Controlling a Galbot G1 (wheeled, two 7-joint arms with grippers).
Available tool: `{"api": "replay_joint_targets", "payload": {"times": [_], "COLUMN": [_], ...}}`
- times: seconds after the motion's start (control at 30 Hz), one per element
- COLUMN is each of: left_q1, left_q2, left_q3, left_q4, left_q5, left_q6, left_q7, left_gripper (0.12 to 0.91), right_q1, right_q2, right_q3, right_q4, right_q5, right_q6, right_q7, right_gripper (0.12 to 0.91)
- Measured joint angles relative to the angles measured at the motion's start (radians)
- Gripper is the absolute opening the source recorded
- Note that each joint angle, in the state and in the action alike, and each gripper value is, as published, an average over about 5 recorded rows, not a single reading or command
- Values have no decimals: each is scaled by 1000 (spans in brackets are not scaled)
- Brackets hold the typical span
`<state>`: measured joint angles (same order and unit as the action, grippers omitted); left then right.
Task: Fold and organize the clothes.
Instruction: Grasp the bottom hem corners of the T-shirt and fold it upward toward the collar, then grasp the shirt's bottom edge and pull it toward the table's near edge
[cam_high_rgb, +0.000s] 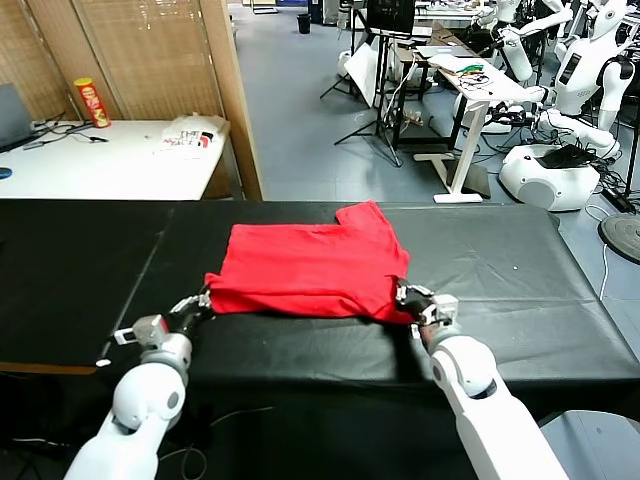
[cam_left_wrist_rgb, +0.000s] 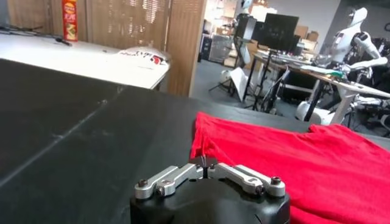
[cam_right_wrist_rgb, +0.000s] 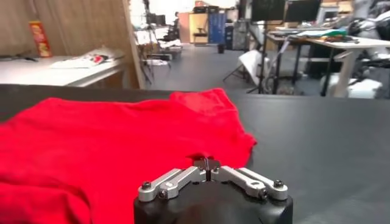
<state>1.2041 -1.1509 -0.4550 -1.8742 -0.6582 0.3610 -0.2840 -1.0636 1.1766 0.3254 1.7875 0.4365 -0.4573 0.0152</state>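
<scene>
While the shirt (cam_high_rgb: 308, 268) is lying part-folded mid-desk (cam_high_rgb: 520, 280) in the head view, the left gripper (cam_high_rgb: 196, 305) and right gripper (cam_high_rgb: 412, 303) are sitting at its near corners. In both wrist views the fingers' spread is hidden, so I cannot tell. Judging by this, a fold is finishing; next calls for regrasping.

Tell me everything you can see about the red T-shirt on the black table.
The red T-shirt is plain bright red, soft like cotton, with no print showing. It lies flat on the black table, folded into a rough rectangle, one short sleeve sticking out at the far side, a few creases across it. The left end effector is at its near left corner and the right end effector at its near right corner; whether either grips the cloth cannot be told.
</scene>
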Motion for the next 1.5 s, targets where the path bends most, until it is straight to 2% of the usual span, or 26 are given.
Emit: {"api": "replay_joint_targets", "payload": {"times": [0.03,0.13,0.23,0.3,0.47,0.87,0.97,1.1,1.23,1.37,1.43,1.5], "left_q1": [5,24,48,63,91,82,80,80,83,95,102,107], "left_q2": [0,3,6,7,8,1,1,0,1,8,14,20], "left_q3": [-3,-9,-16,-22,-32,-33,-33,-30,-28,-27,-27,-28], "left_q4": [-4,-17,-30,-36,-44,-8,2,5,5,-7,-14,-18], "left_q5": [2,8,10,8,-4,-28,-31,-32,-32,-30,-25,-20], "left_q6": [1,6,11,16,22,23,22,21,21,24,25,26], "left_q7": [2,13,25,33,59,68,73,85,97,102,102,103], "left_gripper": [436,604,740,783,797,791,722,587,383,181,133,126], "right_q1": [-14,-59,-102,-129,-173,-216,-219,-214,-203,-193,-189,-186], "right_q2": [-8,-27,-37,-39,-37,-18,-16,-17,-24,-36,-42,-46], "right_q3": [5,20,32,37,41,48,51,51,51,49,49,49], "right_q4": [16,63,102,121,145,148,148,145,143,141,141,142], "right_q5": [1,-2,-5,-7,-14,-21,-21,-22,-22,-18,-15,-12], "right_q6": [-2,-9,-14,-15,-15,-14,-12,-12,-14,-23,-26,-28], "right_q7": [-1,2,6,6,5,10,10,10,12,16,17,18], "right_gripper": [609,742,790,796,791,586,497,307,147,128,128,128]}}
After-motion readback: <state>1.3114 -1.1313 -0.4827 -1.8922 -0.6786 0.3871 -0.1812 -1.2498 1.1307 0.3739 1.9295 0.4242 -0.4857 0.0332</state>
